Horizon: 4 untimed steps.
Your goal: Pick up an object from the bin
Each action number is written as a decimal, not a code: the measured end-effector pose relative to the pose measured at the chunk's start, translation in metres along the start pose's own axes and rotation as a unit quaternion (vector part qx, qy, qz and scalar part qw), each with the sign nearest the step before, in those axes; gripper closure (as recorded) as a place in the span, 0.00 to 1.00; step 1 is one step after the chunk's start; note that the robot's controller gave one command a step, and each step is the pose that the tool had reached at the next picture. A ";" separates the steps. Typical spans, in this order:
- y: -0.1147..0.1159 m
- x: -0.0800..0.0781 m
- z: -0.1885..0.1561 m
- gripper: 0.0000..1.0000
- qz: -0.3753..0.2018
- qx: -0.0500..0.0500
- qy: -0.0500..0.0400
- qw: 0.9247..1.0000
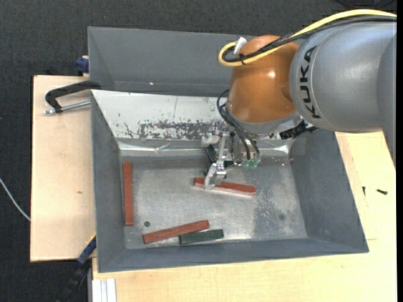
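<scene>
Four sticks in the bin (104,187): three red and one dark green, all lying flat on its floor.
Nearest one: the middle red stick (238,189), slightly aslant near the floor's centre, well apart from the rest.
Gripper (216,172): down at that stick's left end, touching it or just above. Whether it is spread or pinched together cannot be told.
Others: the left red stick (128,194) lies along the left wall. The front red stick (173,232) and the dark green stick (201,236) lie side by side near the front wall.
Handling, by judgement: light, stiff and thin. Lying low on smooth metal, it may slide or pivot.
Best hold: across the narrow width, nearer the middle than the end, so it hangs level.
</scene>
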<state>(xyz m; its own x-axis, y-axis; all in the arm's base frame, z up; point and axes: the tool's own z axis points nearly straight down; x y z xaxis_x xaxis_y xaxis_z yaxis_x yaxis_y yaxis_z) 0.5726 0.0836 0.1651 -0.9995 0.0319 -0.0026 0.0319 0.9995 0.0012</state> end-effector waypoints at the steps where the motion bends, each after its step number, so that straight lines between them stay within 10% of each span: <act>1: 0.016 -0.001 0.065 0.00 0.084 0.000 -0.001 0.996; 2: -0.076 0.007 0.087 1.00 -0.020 -0.002 -0.002 1.000; 4: -0.076 0.010 0.084 1.00 -0.021 -0.002 0.000 1.000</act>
<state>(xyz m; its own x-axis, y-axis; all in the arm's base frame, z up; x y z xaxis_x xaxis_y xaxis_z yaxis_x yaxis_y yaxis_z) 0.5604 0.0077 0.0813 -0.9999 -0.0108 -0.0030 -0.0108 0.9999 0.0054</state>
